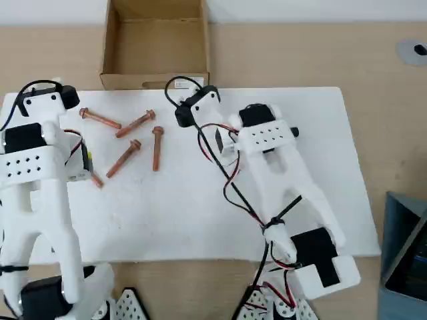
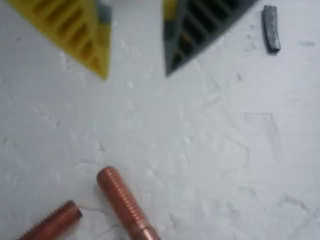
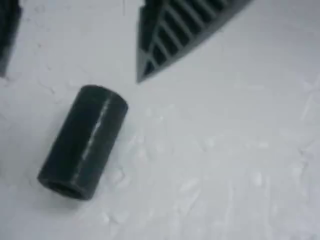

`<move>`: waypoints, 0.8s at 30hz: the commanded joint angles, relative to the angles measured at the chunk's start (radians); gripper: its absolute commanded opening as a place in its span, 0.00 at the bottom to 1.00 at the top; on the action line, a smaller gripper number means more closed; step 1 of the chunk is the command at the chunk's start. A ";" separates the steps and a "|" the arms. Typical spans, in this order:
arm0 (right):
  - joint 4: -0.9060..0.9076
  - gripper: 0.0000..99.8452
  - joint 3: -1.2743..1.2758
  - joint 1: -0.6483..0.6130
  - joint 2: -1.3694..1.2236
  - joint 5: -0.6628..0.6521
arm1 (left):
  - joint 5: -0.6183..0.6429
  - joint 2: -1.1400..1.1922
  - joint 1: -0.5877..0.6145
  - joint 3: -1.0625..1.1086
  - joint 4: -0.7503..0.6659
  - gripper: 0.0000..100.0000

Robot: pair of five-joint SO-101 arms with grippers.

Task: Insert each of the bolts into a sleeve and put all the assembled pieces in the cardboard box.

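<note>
The right gripper, jaws wide and empty, hangs just short of the dark sleeve, whose long axis points roughly away from it.

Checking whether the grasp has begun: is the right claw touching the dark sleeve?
Apart. The right wrist view shows bare white mat between the sleeve and the open right claw.

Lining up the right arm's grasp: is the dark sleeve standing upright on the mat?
No, the sleeve lies on its side on the white mat, its long curved wall facing up.
</note>
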State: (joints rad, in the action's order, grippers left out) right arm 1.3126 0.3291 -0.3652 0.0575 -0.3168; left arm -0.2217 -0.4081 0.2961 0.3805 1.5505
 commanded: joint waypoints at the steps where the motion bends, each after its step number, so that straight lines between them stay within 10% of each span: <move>1: -0.031 0.20 0.010 -0.016 -0.005 0.011 | -0.003 -0.002 0.003 -0.005 -0.006 0.09; 24: -0.091 0.19 -0.101 -0.015 -0.308 0.011 | -0.003 -0.002 0.003 -0.003 -0.006 0.08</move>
State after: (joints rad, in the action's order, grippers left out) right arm 1.2574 0.2754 -0.3713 -0.2263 -0.3092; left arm -0.2217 -0.4081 0.2961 0.3805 1.5505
